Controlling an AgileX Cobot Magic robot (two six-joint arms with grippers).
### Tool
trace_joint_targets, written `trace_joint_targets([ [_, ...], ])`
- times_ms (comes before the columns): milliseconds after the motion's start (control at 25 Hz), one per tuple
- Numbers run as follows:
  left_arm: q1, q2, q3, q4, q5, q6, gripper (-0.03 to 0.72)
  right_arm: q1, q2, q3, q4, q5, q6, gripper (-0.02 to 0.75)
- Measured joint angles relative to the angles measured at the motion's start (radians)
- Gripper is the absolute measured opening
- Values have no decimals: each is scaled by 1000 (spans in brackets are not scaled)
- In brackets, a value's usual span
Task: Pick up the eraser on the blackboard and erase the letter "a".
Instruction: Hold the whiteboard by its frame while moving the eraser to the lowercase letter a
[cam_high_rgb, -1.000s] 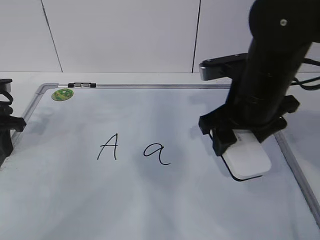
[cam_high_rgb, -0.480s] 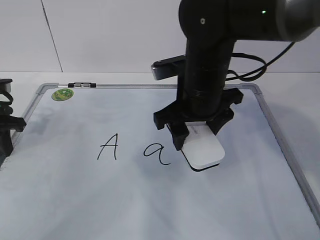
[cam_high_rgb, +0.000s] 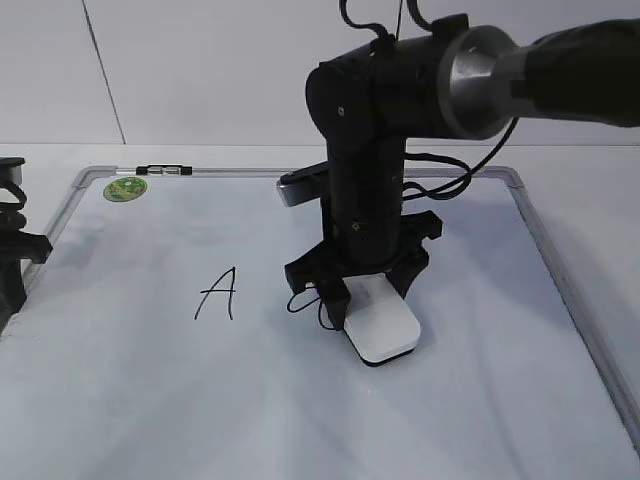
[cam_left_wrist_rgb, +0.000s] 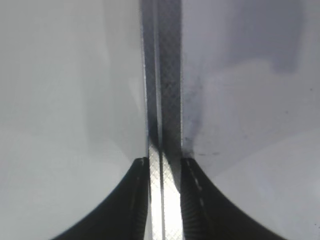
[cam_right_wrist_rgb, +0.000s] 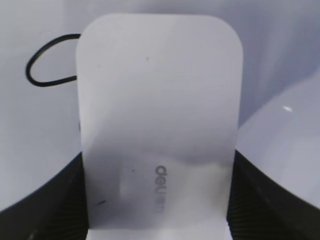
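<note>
The white eraser (cam_high_rgb: 381, 324) lies flat on the blackboard (cam_high_rgb: 150, 400), held in my right gripper (cam_high_rgb: 365, 290), which is shut on its two long sides. The eraser covers the right part of the letter "a" (cam_high_rgb: 294, 303); only part of its loop shows left of the gripper. In the right wrist view the eraser (cam_right_wrist_rgb: 157, 100) fills the space between the jaws (cam_right_wrist_rgb: 157, 155), and the loop of the "a" (cam_right_wrist_rgb: 28, 70) sticks out at its upper left. My left gripper (cam_high_rgb: 20, 250) is at the board's left edge, its fingers (cam_left_wrist_rgb: 164, 165) tight against both sides of the grey frame (cam_left_wrist_rgb: 162, 100).
A capital "A" (cam_high_rgb: 217, 293) stands left of the "a". A green sticker (cam_high_rgb: 125, 187) and a small black-and-silver marker (cam_high_rgb: 163, 170) are at the board's far left corner. The right arm's cable (cam_high_rgb: 460, 185) hangs over the board's far side.
My right gripper has carried the eraser leftward across the board, from near the right frame to the "a", and now covers part of the letter. The left arm has not moved.
</note>
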Motion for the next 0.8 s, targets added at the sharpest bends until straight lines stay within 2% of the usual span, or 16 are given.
trace_joint_targets([
  [440, 0, 0, 0, 0, 4, 0, 148, 0, 15, -17, 0, 0, -4, 521],
  [800, 0, 0, -2, 2, 4, 0, 143, 2, 108, -154, 0, 7, -30, 520],
])
